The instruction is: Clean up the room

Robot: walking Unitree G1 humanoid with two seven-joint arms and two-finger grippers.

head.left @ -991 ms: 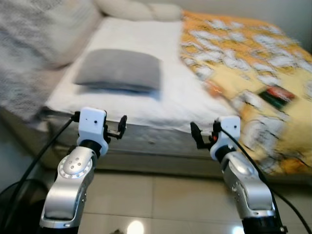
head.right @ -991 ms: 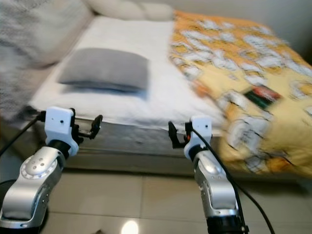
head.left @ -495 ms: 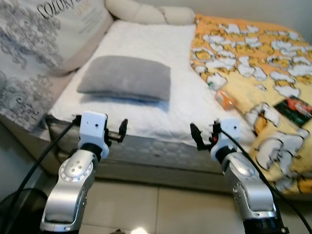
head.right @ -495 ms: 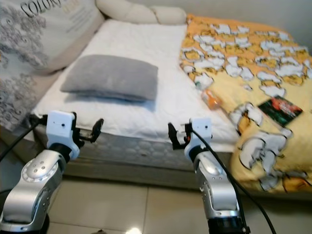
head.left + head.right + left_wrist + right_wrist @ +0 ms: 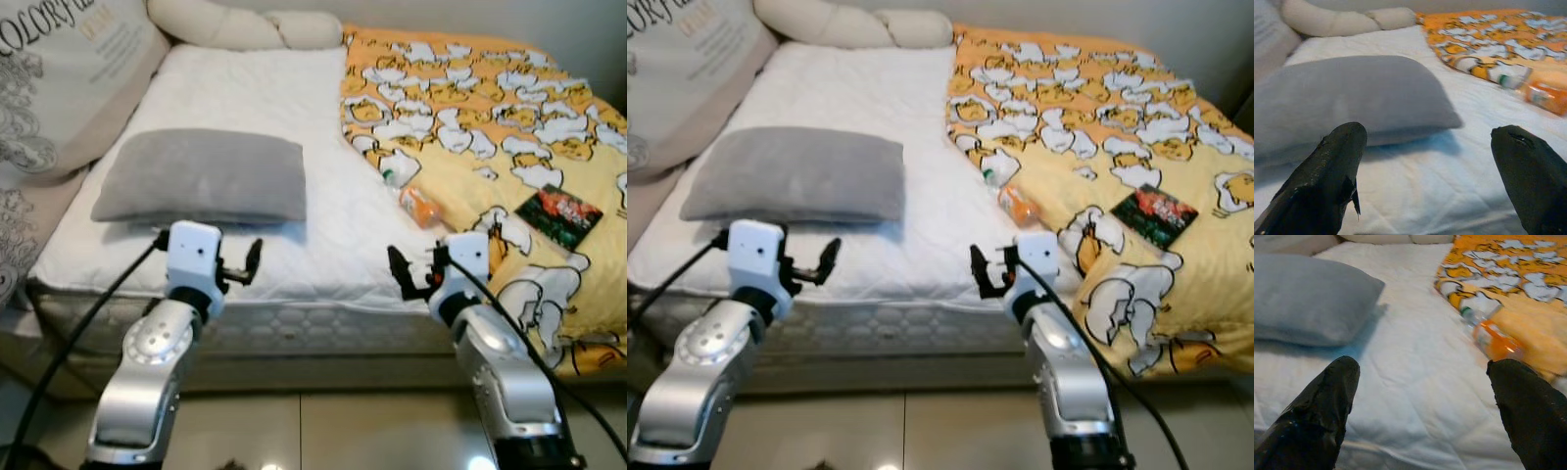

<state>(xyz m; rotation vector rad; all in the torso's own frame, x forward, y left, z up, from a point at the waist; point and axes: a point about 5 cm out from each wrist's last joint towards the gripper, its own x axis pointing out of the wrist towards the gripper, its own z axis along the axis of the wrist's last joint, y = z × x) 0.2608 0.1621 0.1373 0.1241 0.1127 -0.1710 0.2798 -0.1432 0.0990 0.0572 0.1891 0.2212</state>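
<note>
A plastic bottle [image 5: 416, 202] with an orange label lies on its side on the white sheet, at the edge of the yellow duck-print blanket [image 5: 470, 108]. A grey pillow [image 5: 201, 176] rests flat on the bed's left half. A dark red and green packet [image 5: 558, 213] lies on the blanket at the right. Both arms are raised before the bed's near edge. My left gripper [image 5: 251, 262] is open below the pillow, and my right gripper [image 5: 398, 274] is open below the bottle. Neither holds anything. The wrist views show the bottle [image 5: 1491, 338] and pillow [image 5: 1352, 93] beyond the spread fingers.
The bed's white mattress cover [image 5: 255, 88] runs back to cream bolster pillows [image 5: 245, 24] at the head. A large patterned cushion [image 5: 59, 78] leans at the far left. Tiled floor [image 5: 323, 431] lies between me and the mattress side.
The whole view has shifted and sharpened as the camera moved, so the bed now sits more centred and closer. Both arms keep the same raised pose with open fingers.
</note>
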